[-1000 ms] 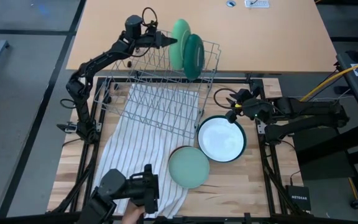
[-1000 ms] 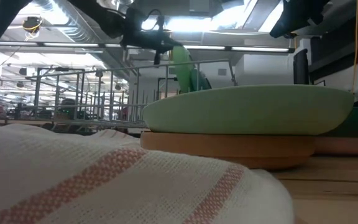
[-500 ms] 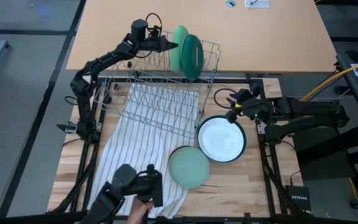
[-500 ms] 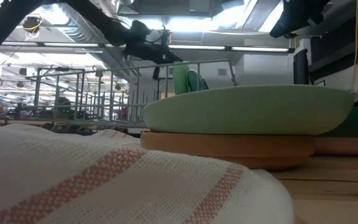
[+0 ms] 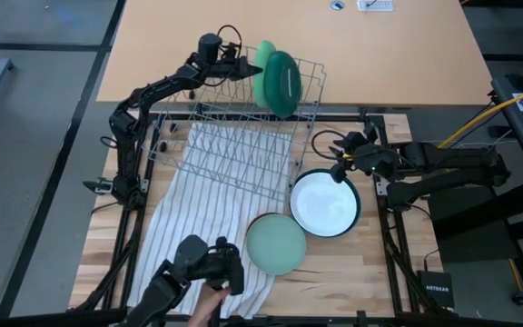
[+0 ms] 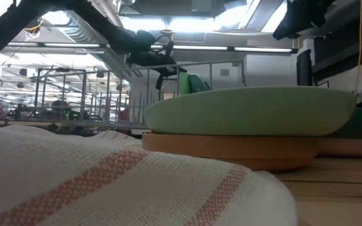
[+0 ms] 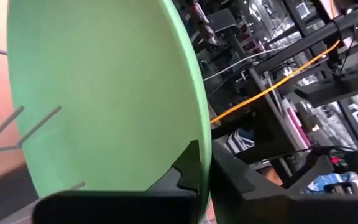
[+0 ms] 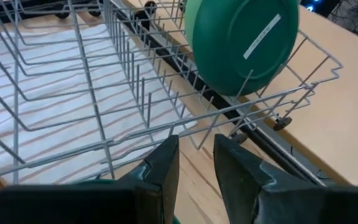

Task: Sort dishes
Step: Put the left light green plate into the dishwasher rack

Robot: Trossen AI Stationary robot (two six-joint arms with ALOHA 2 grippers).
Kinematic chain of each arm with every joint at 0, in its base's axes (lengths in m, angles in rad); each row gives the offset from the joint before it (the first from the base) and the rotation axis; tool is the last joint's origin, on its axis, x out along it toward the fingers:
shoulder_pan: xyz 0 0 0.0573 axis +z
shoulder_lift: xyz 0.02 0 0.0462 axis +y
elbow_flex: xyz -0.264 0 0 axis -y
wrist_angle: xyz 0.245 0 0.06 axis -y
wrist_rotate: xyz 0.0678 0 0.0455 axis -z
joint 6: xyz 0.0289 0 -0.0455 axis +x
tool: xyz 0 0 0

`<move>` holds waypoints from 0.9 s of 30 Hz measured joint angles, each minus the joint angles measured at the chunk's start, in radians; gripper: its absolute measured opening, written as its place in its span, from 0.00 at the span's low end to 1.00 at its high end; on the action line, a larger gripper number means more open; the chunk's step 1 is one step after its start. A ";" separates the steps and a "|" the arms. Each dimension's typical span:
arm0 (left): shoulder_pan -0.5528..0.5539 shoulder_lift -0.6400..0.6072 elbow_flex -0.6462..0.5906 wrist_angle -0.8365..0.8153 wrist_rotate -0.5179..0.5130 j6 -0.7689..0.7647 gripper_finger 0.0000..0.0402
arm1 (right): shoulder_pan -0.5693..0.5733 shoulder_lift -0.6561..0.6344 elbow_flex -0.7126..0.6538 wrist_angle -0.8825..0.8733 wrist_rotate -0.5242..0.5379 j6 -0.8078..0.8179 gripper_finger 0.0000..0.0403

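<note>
A light green plate (image 5: 263,60) stands on edge in the far end of the grey wire rack (image 5: 243,154), right beside a dark green plate (image 5: 283,82), which also stands on edge between the rack's wires (image 8: 241,43). My left gripper (image 5: 250,65) reaches over the rack's far left corner and is shut on the light green plate (image 7: 104,93). My right gripper (image 5: 334,150) waits at the table's right, its fingers (image 8: 194,162) a narrow gap apart and empty. A pale mint plate (image 5: 276,243) lies on a brown plate (image 6: 231,150). A white plate with a dark rim (image 5: 323,203) lies beside them. My left gripper pinches the light green plate's rim (image 7: 199,134) between its two fingers, one finger (image 7: 190,165) on the hollow face and the other behind the rim. The fingers come nearly level from the table's left. The plate stands on edge in the rack.
The rack lies on a white striped cloth (image 5: 189,209) that runs to the near edge. A person's hand (image 5: 209,309) holds a dark device (image 5: 212,272) at the near edge, left of the mint plate. Beyond the rack lies a bare tan tabletop (image 5: 379,54).
My left gripper has gone down with the light green plate. The plate has sunk lower into the rack and stands closer to the dark green plate. The hand with the dark device has gone right along the near edge.
</note>
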 joint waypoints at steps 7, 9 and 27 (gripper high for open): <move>0.000 0.003 -0.003 -0.020 -0.012 0.047 0.14 | 0.000 0.000 -0.015 -0.001 -0.008 0.000 0.26; 0.000 0.005 -0.004 -0.026 -0.015 0.056 0.18 | 0.000 0.000 -0.015 0.000 -0.008 0.000 0.26; 0.079 0.004 -0.004 -0.154 0.095 0.033 0.36 | 0.000 0.000 -0.015 -0.001 -0.015 0.000 0.26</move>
